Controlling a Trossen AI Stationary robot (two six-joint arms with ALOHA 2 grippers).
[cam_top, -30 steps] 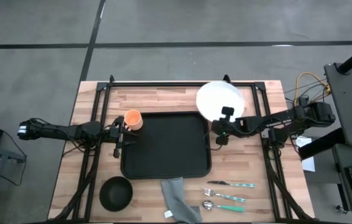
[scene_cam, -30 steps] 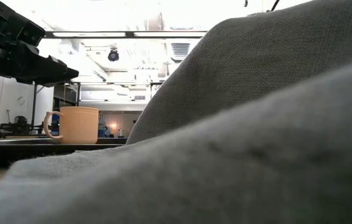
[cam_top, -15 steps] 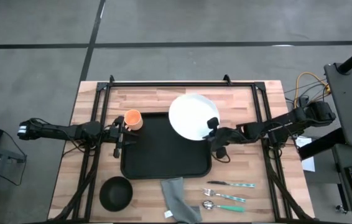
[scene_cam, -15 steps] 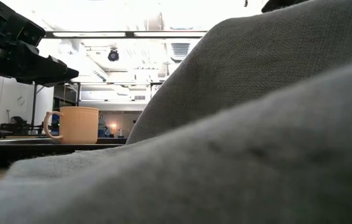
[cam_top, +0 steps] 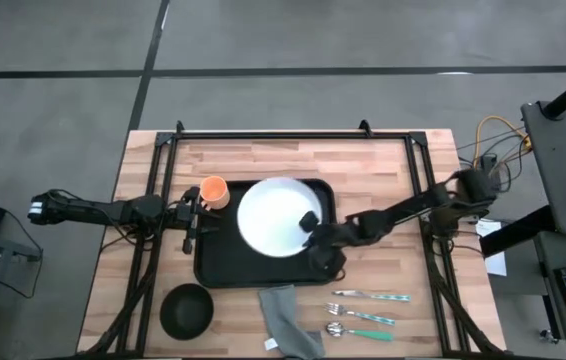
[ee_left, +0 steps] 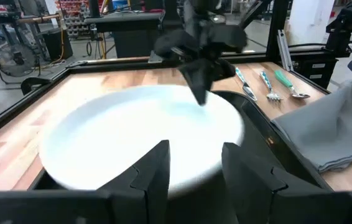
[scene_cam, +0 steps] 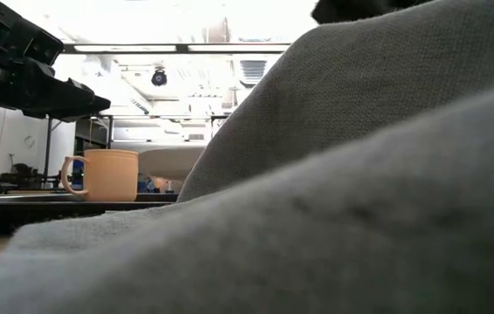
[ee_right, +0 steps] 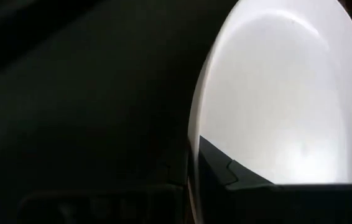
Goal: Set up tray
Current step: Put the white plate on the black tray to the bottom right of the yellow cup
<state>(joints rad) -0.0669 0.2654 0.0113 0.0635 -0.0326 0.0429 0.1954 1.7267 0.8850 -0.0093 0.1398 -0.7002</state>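
Note:
The black tray [cam_top: 225,262] lies in the middle of the table. The round white plate [cam_top: 268,215] hangs over the tray's middle; it also shows in the left wrist view [ee_left: 132,137] and in the low view [scene_cam: 170,162]. My right gripper [cam_top: 310,222] is shut on the plate's right rim. My left gripper [cam_top: 193,217] stands open at the tray's left rim, its fingers [ee_left: 156,167] pointing toward the plate. An orange cup [cam_top: 213,192] stands on the tray's far left corner. My right gripper pinches the plate's rim [ee_right: 194,146] on the plate's right side, one finger [ee_right: 226,174] on the upper face and the other under it. The fingers come from the table's right, slanting down. The plate is lifted clear above the tray, nearly level.
A black bowl [cam_top: 185,310] stands at the near left. A grey cloth [cam_top: 288,318] lies at the near edge and fills most of the low view [scene_cam: 360,174]. Cutlery [cam_top: 363,310] lies at the near right. The table's far right stands bare.
My right gripper has carried the plate from the table's far right toward the left and near side, until it hangs over the tray's middle. The plate stays held by its rim. My left gripper has kept still.

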